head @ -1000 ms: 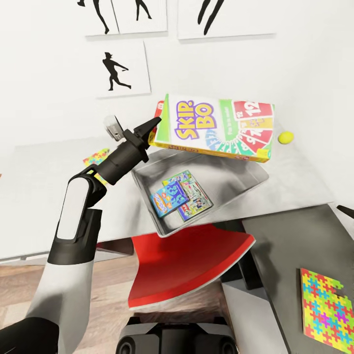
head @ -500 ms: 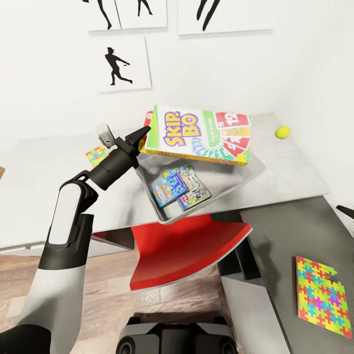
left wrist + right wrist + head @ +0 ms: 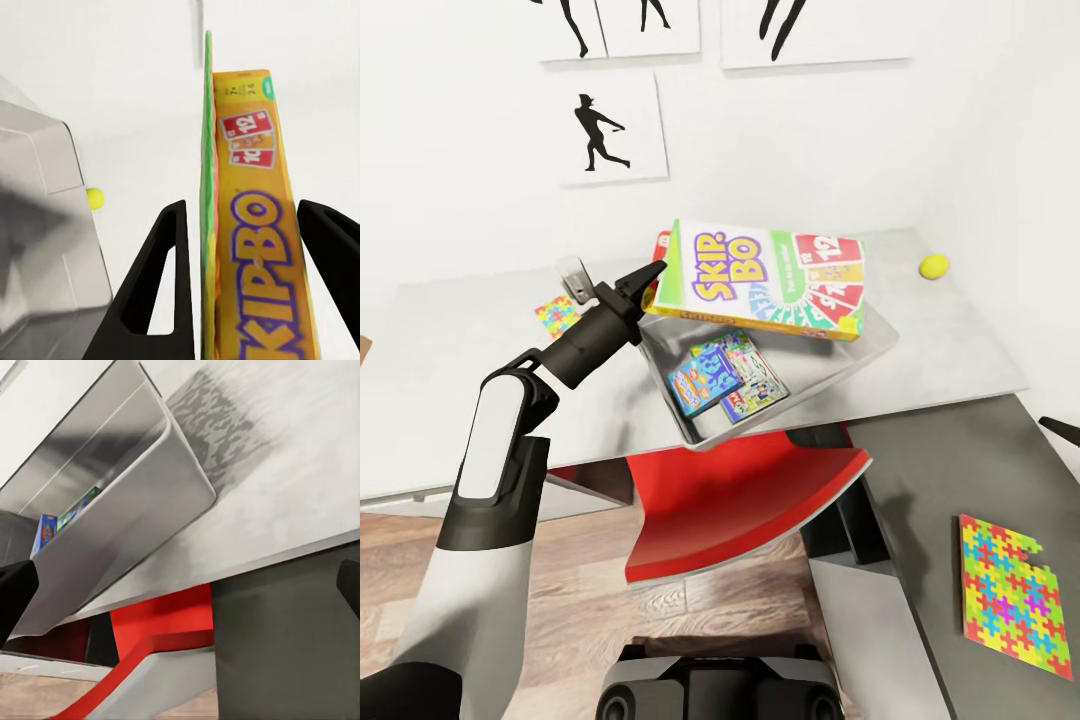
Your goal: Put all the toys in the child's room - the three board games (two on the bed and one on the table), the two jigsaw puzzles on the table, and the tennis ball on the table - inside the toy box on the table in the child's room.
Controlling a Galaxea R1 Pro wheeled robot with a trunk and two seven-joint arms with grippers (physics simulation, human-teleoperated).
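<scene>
Left gripper (image 3: 656, 283) has its two black fingers (image 3: 166, 255) closed on the edge of the flat green, red and yellow Skip-Bo game box (image 3: 765, 279). It holds the box up in the air, tilted a little, over the far end of the shallow light-grey toy box (image 3: 852, 352).

Two smaller board games lie flat on the bottom of the toy box — a mostly blue game box (image 3: 703, 382) and a white-green game box (image 3: 758, 385), side by side and overlapping. The toy box sits on the light grey table top (image 3: 960, 345).

A small colourful jigsaw puzzle square (image 3: 557, 315) lies on the table just behind the left arm. The little yellow-green tennis ball (image 3: 934, 266) rests near the wall, well apart from the toy box. Another colourful jigsaw puzzle square (image 3: 1014, 592) lies on the dark grey part of the table (image 3: 930, 470). A red chair (image 3: 740, 505) is tucked under the table, below the toy box.

The right gripper's dark fingertips (image 3: 349, 585) sit far apart — open, holding nothing.
</scene>
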